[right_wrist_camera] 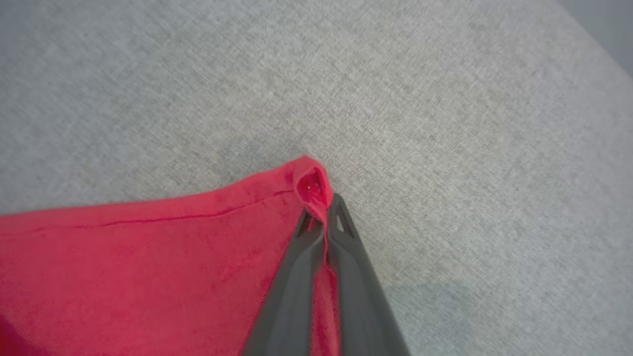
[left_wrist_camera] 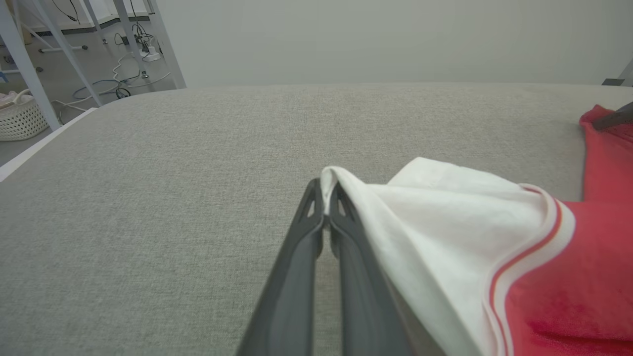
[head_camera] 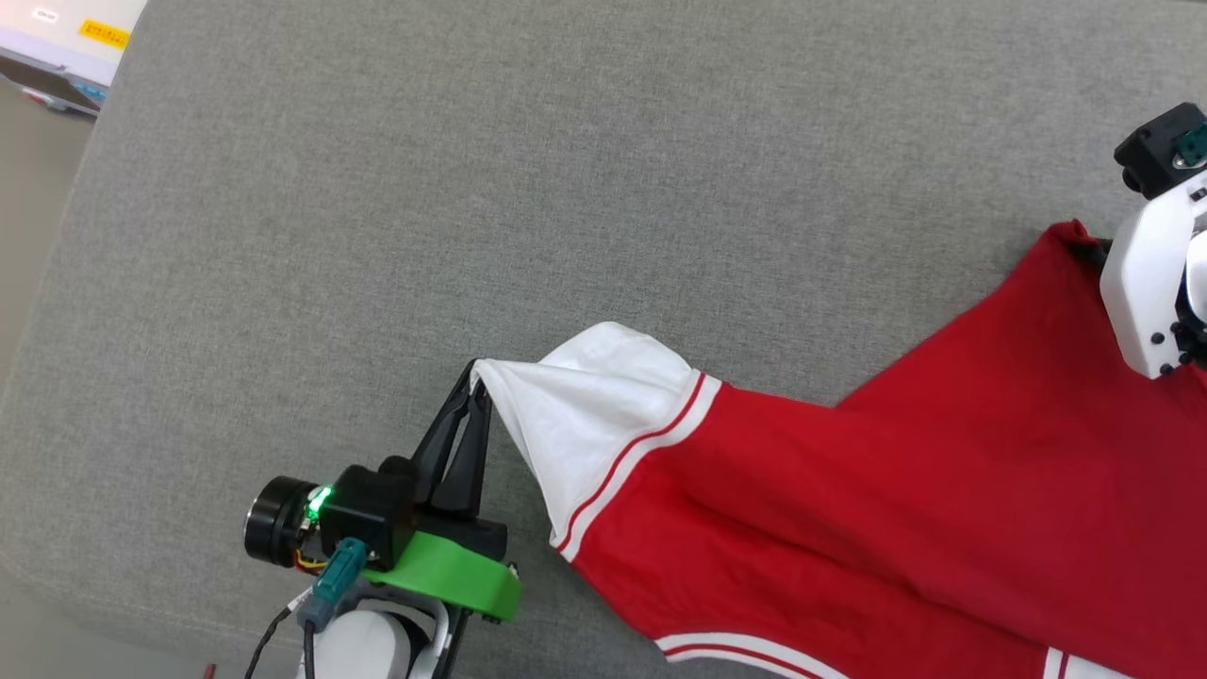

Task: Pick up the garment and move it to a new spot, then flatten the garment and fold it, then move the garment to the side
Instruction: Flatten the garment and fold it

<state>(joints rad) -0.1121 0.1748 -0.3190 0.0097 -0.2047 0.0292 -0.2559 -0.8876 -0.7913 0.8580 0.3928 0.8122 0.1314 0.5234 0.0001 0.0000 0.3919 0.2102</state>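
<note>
The garment [head_camera: 849, 509] is a red T-shirt with white sleeves and red-white striped trim, stretched across the right half of the grey cushion. My left gripper [head_camera: 476, 372] is shut on the tip of a white sleeve [left_wrist_camera: 435, 212], pinching it between both dark fingers [left_wrist_camera: 301, 237]. My right gripper [right_wrist_camera: 324, 210] is shut on a red corner of the garment [right_wrist_camera: 148, 267] at the far right, where its white wrist [head_camera: 1146, 283] shows in the head view. Any lettering is hidden.
The grey fabric surface [head_camera: 471, 189] stretches wide to the left and back. Its left edge drops to a floor with a white basket [left_wrist_camera: 20, 118], cables and table legs [left_wrist_camera: 29, 74]. A white device [head_camera: 66, 47] sits at the top left.
</note>
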